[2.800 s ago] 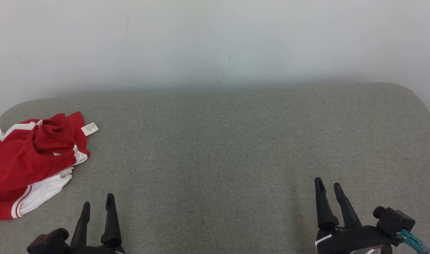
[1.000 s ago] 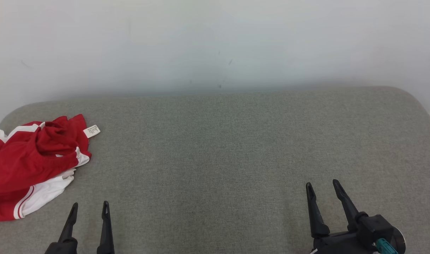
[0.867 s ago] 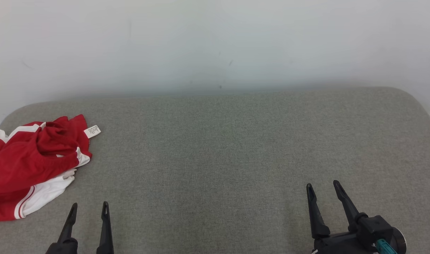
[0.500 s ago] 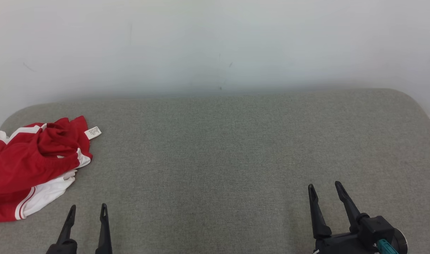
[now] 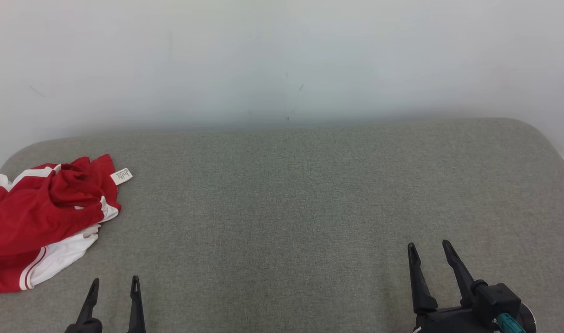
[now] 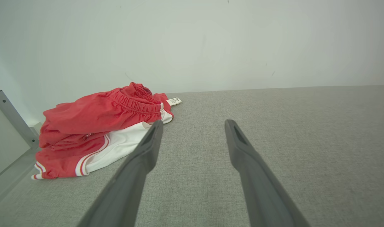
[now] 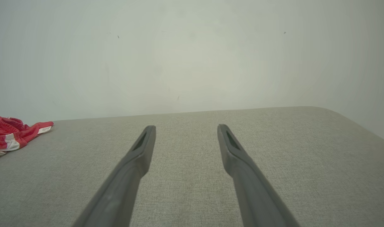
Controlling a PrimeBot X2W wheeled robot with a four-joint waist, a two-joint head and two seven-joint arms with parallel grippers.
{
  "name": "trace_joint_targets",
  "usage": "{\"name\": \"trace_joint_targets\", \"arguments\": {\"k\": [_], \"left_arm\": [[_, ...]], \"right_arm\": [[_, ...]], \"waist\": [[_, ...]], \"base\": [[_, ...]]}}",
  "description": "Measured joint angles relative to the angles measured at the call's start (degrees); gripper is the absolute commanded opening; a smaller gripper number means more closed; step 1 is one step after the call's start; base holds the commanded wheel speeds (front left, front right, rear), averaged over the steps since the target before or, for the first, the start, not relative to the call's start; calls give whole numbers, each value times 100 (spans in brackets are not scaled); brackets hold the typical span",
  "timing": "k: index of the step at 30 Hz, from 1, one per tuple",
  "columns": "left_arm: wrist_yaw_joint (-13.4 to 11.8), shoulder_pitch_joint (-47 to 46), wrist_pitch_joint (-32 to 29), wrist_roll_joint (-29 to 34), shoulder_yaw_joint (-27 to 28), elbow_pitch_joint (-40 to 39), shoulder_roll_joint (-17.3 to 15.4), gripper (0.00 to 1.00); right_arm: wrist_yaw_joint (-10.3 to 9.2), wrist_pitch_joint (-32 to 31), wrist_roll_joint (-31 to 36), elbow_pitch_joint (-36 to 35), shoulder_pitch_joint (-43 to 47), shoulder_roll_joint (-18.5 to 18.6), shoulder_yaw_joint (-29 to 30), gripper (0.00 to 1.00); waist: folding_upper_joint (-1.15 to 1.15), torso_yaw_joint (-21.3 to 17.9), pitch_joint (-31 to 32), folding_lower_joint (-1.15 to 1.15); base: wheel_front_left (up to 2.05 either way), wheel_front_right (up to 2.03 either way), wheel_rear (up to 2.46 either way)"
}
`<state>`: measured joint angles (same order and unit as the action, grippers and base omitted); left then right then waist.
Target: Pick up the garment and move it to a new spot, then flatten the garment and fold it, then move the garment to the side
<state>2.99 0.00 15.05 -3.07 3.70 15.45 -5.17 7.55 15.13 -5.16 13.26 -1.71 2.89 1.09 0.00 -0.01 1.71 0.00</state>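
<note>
The garment [image 5: 36,222] is a crumpled pair of red shorts with white panels and a white tag, lying at the far left of the grey padded surface [image 5: 291,208]. In the left wrist view the garment [image 6: 94,126] sits ahead and to the left of my fingers, its elastic waistband on top. My left gripper [image 5: 114,280] stands open at the lower left, a little in front of the garment and apart from it. At the lower right my right gripper [image 5: 429,245] is open with nothing in it. The right wrist view shows the garment [image 7: 12,132] far off at its left edge.
A plain pale wall [image 5: 282,60] rises right behind the padded surface. The surface's corners are rounded, at the far left [image 5: 13,155] and far right [image 5: 541,134]. A grey metal frame piece [image 6: 9,116] stands left of the garment in the left wrist view.
The head camera has tilted slightly, so the whole picture has slid down a little. Both grippers sit a bit lower in view. The garment has not moved.
</note>
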Motion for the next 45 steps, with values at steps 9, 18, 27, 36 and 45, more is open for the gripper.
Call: {"name": "trace_joint_targets", "arguments": {"k": [9,18,27,36,45], "left_arm": [[-100,-3,-157,12,-41,-135,-41,100],[-151,31,-297,-23,-70,-296,-60,100],[-201,96,-491,-64,-99,-467,-77,100],[-252,128,-556,-156,-118,-598,-82,100],[-299,146,-565,-205,-146,-636,-97,100]], "right_arm": [[0,0,-36,156,-18,0,37,100],[0,0,-92,321,-71,0,59,100],[0,0,-141,375,-91,0,41,100],[0,0,-180,423,-119,0,32,100],[0,0,-198,455,-131,0,19,100]], "waist": [[0,12,5,0],[0,3,16,0],[0,8,17,0],[0,12,25,0],[0,16,27,0]], "base": [[0,0,0],[0,0,0],[0,0,0],[0,0,0],[0,0,0]]}}
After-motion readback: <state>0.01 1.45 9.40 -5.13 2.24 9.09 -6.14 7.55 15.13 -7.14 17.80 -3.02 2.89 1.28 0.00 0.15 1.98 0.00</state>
